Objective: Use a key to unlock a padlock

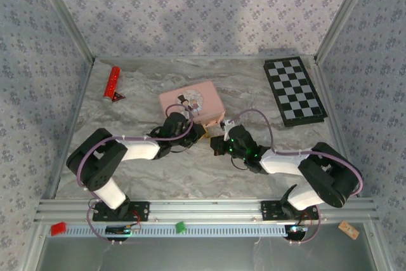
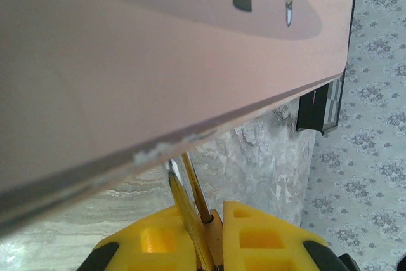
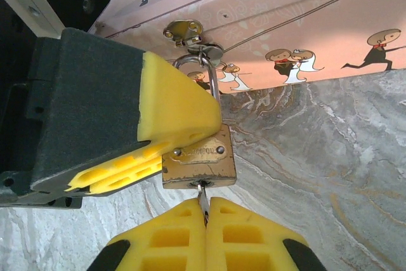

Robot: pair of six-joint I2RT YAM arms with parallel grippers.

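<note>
Turning off-axis, we risk bending the thin key (image 3: 202, 200) or letting it slip: our right pincer (image 3: 206, 219) pinches it at the keyhole of the padlock (image 3: 200, 164), hooked on the hasp of the pink tin (image 3: 304, 11), while the left pincer (image 2: 212, 223) clamps the body.

Pink picture tin (image 1: 190, 103) centre, checkerboard (image 1: 294, 91) far right, red bar (image 1: 112, 82) far left
</note>
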